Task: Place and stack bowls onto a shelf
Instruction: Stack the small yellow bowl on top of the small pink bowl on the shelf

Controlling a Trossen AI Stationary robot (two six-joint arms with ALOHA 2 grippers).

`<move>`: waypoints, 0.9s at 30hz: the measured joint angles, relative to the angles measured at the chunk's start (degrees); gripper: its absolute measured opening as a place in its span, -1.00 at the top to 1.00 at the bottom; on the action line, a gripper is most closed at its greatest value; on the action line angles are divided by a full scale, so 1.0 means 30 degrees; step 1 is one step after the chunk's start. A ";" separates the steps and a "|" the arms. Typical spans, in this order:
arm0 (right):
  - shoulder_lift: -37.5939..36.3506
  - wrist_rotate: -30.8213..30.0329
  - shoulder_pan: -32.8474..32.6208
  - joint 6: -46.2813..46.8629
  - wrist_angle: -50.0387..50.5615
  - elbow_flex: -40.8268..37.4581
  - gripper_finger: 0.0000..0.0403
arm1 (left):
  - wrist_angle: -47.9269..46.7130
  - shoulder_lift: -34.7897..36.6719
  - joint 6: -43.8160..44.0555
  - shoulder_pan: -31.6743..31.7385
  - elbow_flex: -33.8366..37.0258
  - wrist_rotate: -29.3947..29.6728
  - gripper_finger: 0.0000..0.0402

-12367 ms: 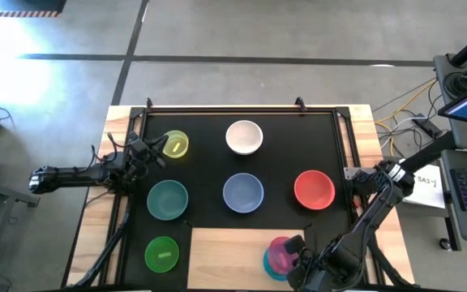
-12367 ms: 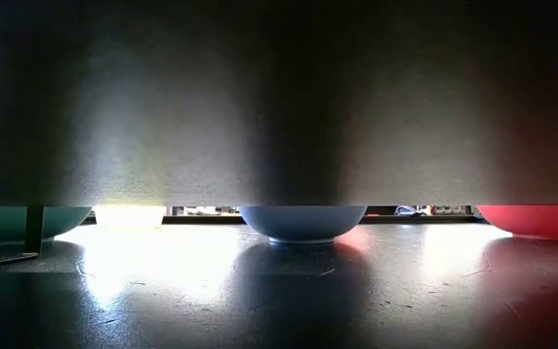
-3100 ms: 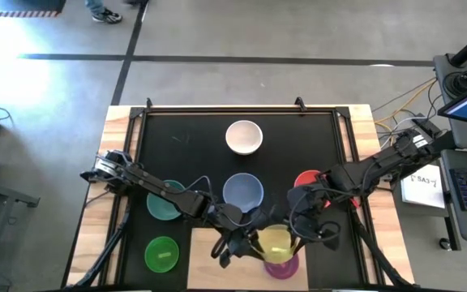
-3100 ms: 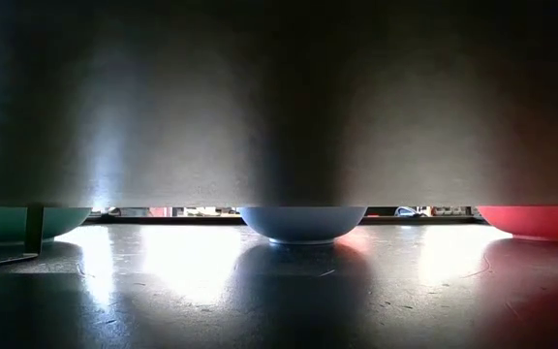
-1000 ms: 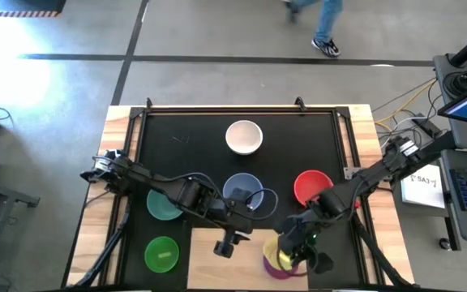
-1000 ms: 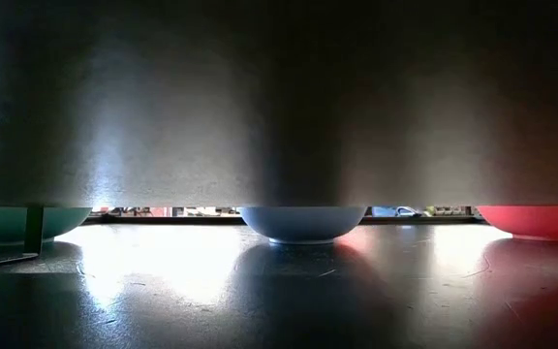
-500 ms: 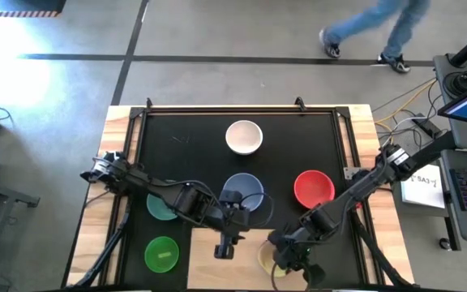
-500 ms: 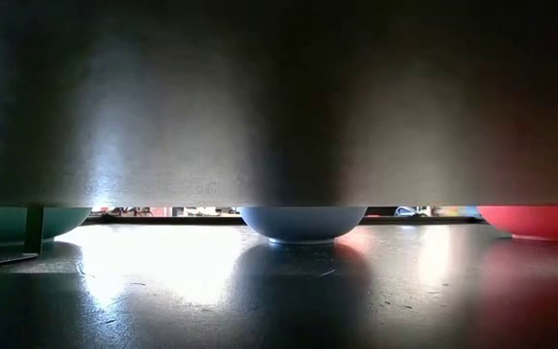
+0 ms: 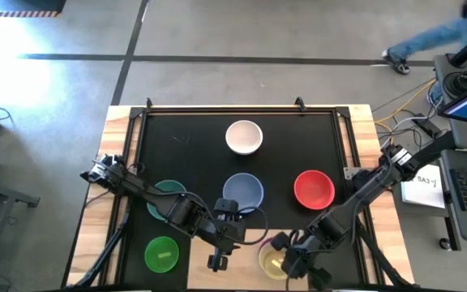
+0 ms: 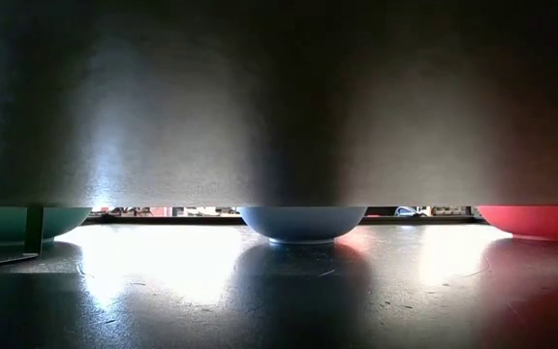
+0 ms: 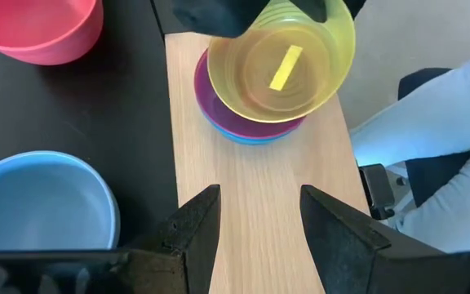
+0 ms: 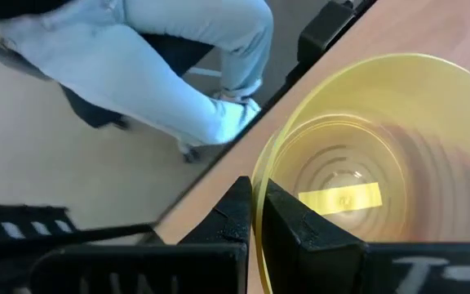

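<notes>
The right gripper (image 9: pixel 286 261) is clamped on the rim of the yellow bowl (image 9: pixel 272 259), its fingers (image 12: pixel 243 214) pinching the wall from both sides, at about 6 o'clock on the table. The yellow bowl sits tilted on top of a magenta bowl (image 11: pixel 210 94), which rests in a cyan bowl (image 11: pixel 247 139); this stack stands on the shelf (image 11: pixel 251 196), the pale wood panel at the near edge of the black mat (image 9: pixel 185 138).

The left gripper (image 9: pixel 215 261) hovers over the shelf just at 9 o'clock from the stack, its fingers (image 11: pixel 196 233) spread apart with nothing between them.

Farther out, the pale blue bowl (image 9: pixel 242 191) lies near the centre of the mat, touching nothing. The red bowl (image 9: pixel 314 188) sits at its 3 o'clock, the teal bowl (image 9: pixel 159 201) at its 9 o'clock, partly under the left arm. The white bowl (image 9: pixel 244 136) stands at 12 o'clock, well apart from the rest. The bright green bowl (image 9: pixel 162 254) rests at about 7 o'clock, beside the shelf.

A person's legs in pale jeans (image 12: pixel 178 73) show beyond the table's near edge, and another person (image 9: pixel 436 36) walks across the floor at 1 o'clock.
</notes>
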State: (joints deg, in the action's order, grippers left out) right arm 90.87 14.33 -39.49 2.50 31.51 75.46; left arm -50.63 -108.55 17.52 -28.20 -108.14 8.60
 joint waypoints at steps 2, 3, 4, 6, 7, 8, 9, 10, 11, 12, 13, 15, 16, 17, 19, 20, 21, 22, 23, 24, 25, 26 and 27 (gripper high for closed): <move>0.0007 -0.0762 -0.0251 -0.0568 0.0017 0.0000 0.96 | 0.0000 0.0000 0.0000 0.0001 0.0000 0.0007 0.24; 0.0007 -0.1193 -0.0383 -0.0810 0.0006 0.0000 0.96 | 0.0000 0.0000 0.0000 0.0005 0.0000 0.0007 0.24; 0.0007 -0.1574 -0.0515 -0.1063 0.0003 0.0000 0.96 | 0.0000 0.0000 0.0000 0.0005 0.0000 0.0015 0.24; 0.0007 -0.2067 -0.0753 -0.1432 0.0025 0.0000 0.96 | 0.0000 0.0000 0.0011 -0.0002 0.0000 0.0009 0.24; 0.0007 -0.2291 -0.0866 -0.1633 0.0028 0.0000 0.96 | 0.0000 0.0000 0.0051 -0.0002 0.0000 0.0015 0.24; 0.0007 -0.2455 -0.0937 -0.1711 0.0028 0.0000 0.96 | 0.0000 0.0000 0.0098 -0.0002 0.0000 0.0013 0.24; 0.0022 -0.2502 -0.0970 -0.1733 0.0035 0.0000 0.96 | 0.0000 0.0000 0.0183 -0.0002 0.0000 0.0015 0.24; 0.0028 -0.2637 -0.1008 -0.1733 0.0041 -0.0028 0.96 | 0.0000 0.0000 0.0238 -0.0002 0.0007 0.0015 0.24; 0.0036 -0.2742 -0.1024 -0.1707 0.0165 -0.0035 0.96 | 0.0000 0.0000 0.0308 -0.0002 0.0007 0.0015 0.24; 0.0036 -0.2798 -0.1024 -0.1674 0.0312 -0.0041 0.96 | 0.0000 0.0000 0.0348 -0.0002 0.0007 0.0015 0.24; 0.0036 -0.2848 -0.1017 -0.1606 0.0419 -0.0048 0.96 | 0.0007 0.0000 0.0363 -0.0002 0.0007 0.0015 0.24; 0.0036 -0.3194 -0.1010 -0.1551 0.0458 -0.0051 0.96 | 0.0007 0.0000 0.0420 -0.0002 0.0007 0.0015 0.24; 0.0036 -0.3464 -0.1010 -0.1551 0.0467 -0.0051 0.96 | 0.0007 0.0000 0.0455 -0.0002 0.0007 0.0015 0.24; 0.0036 -0.3720 -0.1011 -0.1550 0.0485 -0.0052 0.95 | 0.0007 0.0000 0.0495 -0.0002 0.0007 0.0022 0.24; 0.0036 -0.3932 -0.1024 -0.1524 0.0663 -0.0051 0.94 | 0.0007 0.0000 0.0546 -0.0002 0.0007 0.0022 0.24; 0.0036 -0.3946 -0.1024 -0.1415 0.0813 -0.0058 0.92 | 0.0007 0.0000 0.0595 -0.0002 0.0007 0.0022 0.24; 0.0036 -0.3975 -0.1012 -0.1301 0.0964 -0.0070 0.90 | 0.0007 0.0000 0.0681 -0.0002 0.0007 0.0022 0.24; 0.0036 -0.3992 -0.1002 -0.1285 0.1073 -0.0073 0.88 | 0.0007 0.0000 0.0747 -0.0002 0.0007 0.0022 0.24; 0.0036 -0.3995 -0.1010 -0.1289 0.1106 -0.0073 0.84 | 0.0007 0.0000 0.0795 -0.0002 0.0007 0.0022 0.24; 0.0036 -0.4007 -0.1010 -0.1294 0.1099 -0.0073 0.81 | 0.0007 0.0000 0.0828 -0.0002 0.0007 0.0022 0.24; 0.0036 -0.4007 -0.1010 -0.1296 0.1102 -0.0073 0.77 | 0.0007 0.0000 0.0831 -0.0002 0.0007 0.0022 0.24; 0.0036 -0.4008 -0.1010 -0.1300 0.1100 -0.0073 0.73 | 0.0007 0.0000 0.0831 -0.0002 0.0007 0.0022 0.24; 0.0036 -0.4031 -0.1010 -0.1304 0.1107 -0.0073 0.69 | 0.0007 0.0000 0.0831 -0.0002 0.0007 0.0022 0.24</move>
State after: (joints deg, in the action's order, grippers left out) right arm 90.98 2.23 -42.52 -1.41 34.83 75.24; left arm -50.61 -108.55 20.01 -28.21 -108.12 8.67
